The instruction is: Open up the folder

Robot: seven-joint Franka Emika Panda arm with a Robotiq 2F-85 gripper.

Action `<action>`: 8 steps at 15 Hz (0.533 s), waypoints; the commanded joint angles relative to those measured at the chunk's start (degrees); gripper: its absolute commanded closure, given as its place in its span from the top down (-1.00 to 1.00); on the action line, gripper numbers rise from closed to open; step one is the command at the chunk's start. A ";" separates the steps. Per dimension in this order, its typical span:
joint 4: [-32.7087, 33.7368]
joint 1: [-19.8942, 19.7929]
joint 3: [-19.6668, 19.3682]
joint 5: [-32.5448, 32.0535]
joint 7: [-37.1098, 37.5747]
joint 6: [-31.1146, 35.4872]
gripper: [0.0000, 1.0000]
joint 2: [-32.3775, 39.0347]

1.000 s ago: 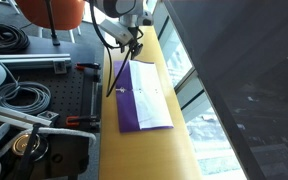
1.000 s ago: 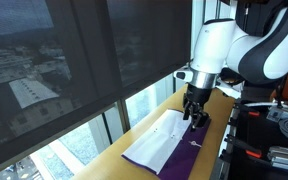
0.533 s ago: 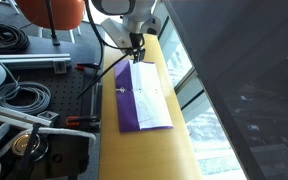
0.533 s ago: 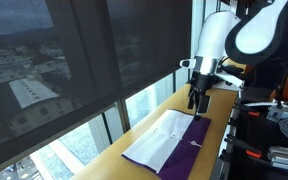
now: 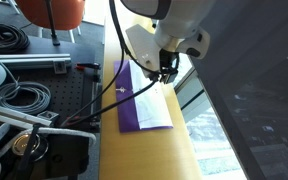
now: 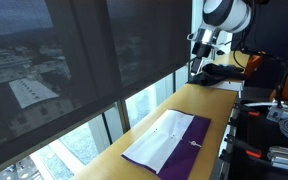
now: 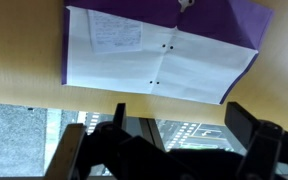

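Observation:
The purple folder (image 5: 127, 112) lies open and flat on the wooden table (image 5: 144, 155), with white sheets (image 5: 153, 102) covering its inside. It also shows in an exterior view (image 6: 196, 137) and at the top of the wrist view (image 7: 236, 20), where the sheets (image 7: 154, 55) have punch holes down the middle. My gripper (image 7: 184, 128) is open and empty. It hangs well above the folder in both exterior views (image 5: 167, 72) (image 6: 196, 66) and touches nothing.
The table runs along a large window (image 6: 74, 70) with dark blinds. A metal breadboard bench (image 5: 54, 100) with cables (image 5: 9, 40) and tools stands beside the table. The table's window-side edge (image 7: 134, 98) runs across the wrist view.
My gripper has lifted up and away from the folder's far end. The folder lies open and has not moved.

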 commanded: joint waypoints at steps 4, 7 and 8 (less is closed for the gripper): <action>2.48 14.67 -18.91 0.29 1.56 -6.94 1.00 -4.58; 2.29 15.55 -19.27 0.16 2.49 -7.17 1.00 -5.16; 2.20 15.62 -19.25 0.17 2.55 -7.17 1.00 -5.14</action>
